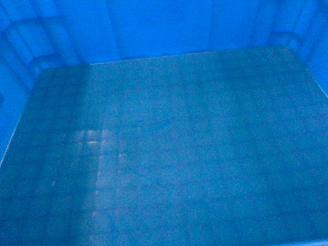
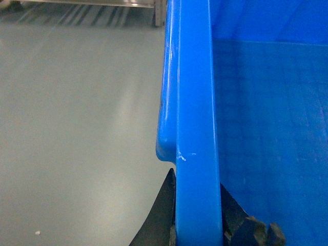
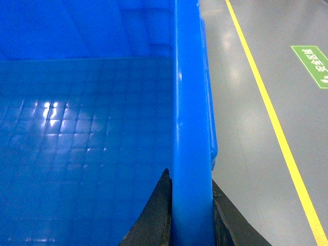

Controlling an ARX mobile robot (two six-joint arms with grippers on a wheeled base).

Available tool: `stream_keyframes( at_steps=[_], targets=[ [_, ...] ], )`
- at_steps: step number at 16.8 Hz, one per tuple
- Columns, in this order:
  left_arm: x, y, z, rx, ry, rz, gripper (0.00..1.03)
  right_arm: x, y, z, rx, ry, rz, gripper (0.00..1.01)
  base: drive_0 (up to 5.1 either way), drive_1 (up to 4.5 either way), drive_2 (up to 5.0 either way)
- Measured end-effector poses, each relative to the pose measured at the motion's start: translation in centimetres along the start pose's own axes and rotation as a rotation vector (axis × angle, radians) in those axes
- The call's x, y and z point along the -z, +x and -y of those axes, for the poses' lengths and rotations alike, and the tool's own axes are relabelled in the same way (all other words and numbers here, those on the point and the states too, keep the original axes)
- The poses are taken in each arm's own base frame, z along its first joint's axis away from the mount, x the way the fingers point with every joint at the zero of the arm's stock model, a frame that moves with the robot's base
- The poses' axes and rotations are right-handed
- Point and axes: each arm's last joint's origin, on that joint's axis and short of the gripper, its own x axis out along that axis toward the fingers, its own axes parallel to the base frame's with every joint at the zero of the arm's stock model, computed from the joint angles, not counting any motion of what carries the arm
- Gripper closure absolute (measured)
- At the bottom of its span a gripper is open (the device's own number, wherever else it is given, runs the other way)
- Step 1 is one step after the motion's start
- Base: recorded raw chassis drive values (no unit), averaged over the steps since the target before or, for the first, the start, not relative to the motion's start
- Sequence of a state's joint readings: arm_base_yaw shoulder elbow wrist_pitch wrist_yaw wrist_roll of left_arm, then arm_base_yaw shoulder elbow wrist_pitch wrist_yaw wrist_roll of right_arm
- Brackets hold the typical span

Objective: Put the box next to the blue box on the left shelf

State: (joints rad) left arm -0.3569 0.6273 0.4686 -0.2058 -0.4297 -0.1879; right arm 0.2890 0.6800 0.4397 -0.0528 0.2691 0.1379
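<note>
Though unseen overhead, claws [image 2: 197,225] [image 3: 190,215] clamping box [image 1: 167,157] rims (wrist views).

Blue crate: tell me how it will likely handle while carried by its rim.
The crate is probably stiff: thick rim. It looks empty, so likely light for its size. The glossy plastic may slip, though the left claw and right claw each straddle a wall.

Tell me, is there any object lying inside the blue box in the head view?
No, the box shows only its bare grid-embossed floor and its blue walls, with nothing lying on it.
</note>
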Motion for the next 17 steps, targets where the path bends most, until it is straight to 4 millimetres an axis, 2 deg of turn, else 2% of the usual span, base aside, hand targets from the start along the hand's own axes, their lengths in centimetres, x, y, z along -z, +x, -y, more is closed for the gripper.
stream_keyframes(
  at_steps=[17],
  targets=[
    [-0.02,0.03,0.02,0.000,-0.001,0.001,0.95,-0.01,0.01,0.00,-0.001,0.000,0.001,0.91,0.0,4.16,-4.1]
  ],
)
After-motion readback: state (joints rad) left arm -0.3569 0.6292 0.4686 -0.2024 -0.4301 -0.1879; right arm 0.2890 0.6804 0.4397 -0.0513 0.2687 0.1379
